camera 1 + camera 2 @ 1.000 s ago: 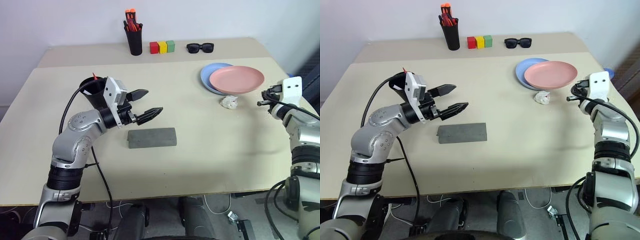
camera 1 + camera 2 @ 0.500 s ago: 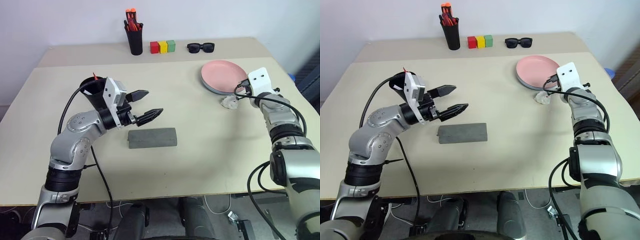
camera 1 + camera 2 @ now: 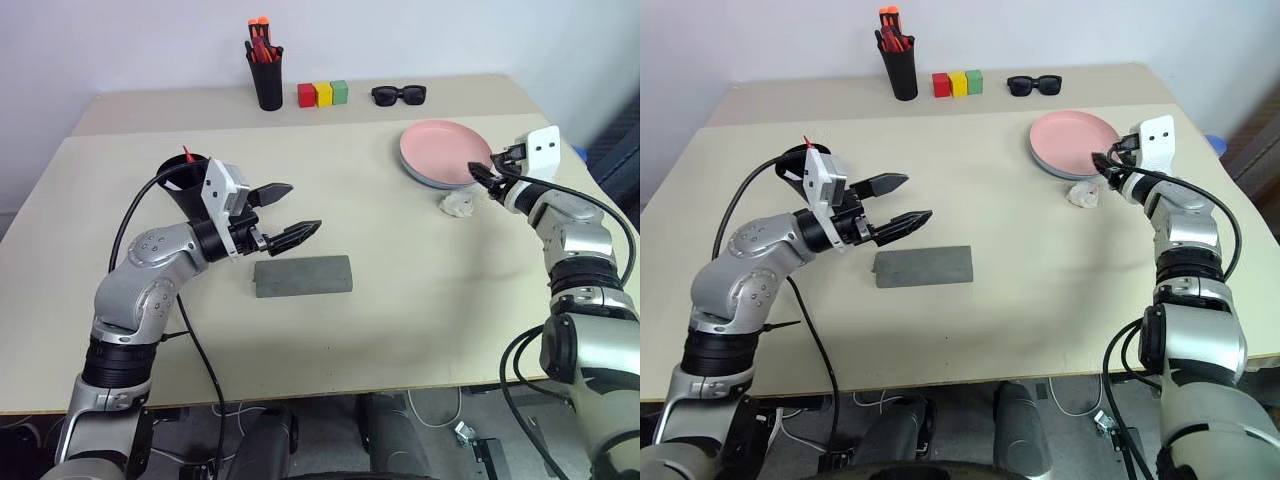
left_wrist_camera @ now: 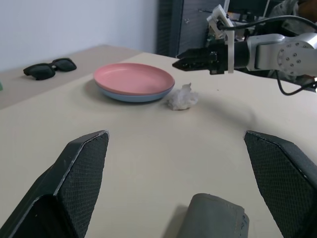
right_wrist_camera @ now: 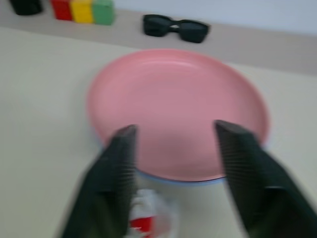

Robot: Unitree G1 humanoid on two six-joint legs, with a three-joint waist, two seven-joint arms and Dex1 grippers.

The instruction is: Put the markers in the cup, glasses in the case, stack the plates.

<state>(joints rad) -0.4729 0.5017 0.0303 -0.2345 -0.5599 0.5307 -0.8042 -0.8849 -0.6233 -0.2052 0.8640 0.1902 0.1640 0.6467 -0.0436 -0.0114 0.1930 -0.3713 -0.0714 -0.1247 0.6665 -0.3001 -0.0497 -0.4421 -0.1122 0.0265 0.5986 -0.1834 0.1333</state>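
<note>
Blue plate [image 4: 130,96] mostly hidden under pink plate [image 3: 445,153]; cup [image 3: 188,190] behind left gripper [image 3: 283,211]; both grippers' jaws apart, right gripper [image 5: 173,163].

— How's the light?
— Bright and even from overhead; soft shadows lie on the table [image 3: 420,300], no glare.
— Any blur?
— The right wrist view is smeared, the pink plate [image 5: 178,109] soft-edged.

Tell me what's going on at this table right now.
A two-armed robot is tidying a table. The pink plate sits stacked on the blue plate, and the right hand, fingers open, is at the stack's near rim, holding nothing. The left hand hovers open and empty above the closed grey case, in front of the black cup. A crumpled white scrap lies beside the plates.
</note>
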